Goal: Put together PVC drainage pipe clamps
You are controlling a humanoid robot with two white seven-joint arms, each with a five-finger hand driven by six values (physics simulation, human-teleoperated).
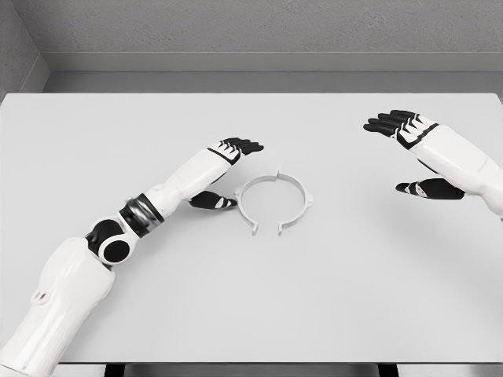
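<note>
A white pipe clamp (273, 203), a thin open ring with small tabs sticking out around its rim, is lying flat near the middle of a pale grey counter (330, 314). The ring has a gap on its near side, where two short tabs are pointing toward the viewer.

The left robot hand (224, 169) is reaching in just to the left of the clamp. Its black-tipped fingers (244, 146) are stretching out past the clamp's far-left edge, and its thumb (212, 201) is hanging apart from them, close beside the ring's left rim. The hand is spread and holding nothing; whether the thumb is touching the ring cannot be told.

The right robot hand (416, 153) is hovering well to the right of the clamp, fingers extended and thumb apart, spread and holding nothing.

Beyond the counter, behind the clamp, a grey wall (259, 27) is showing.
</note>
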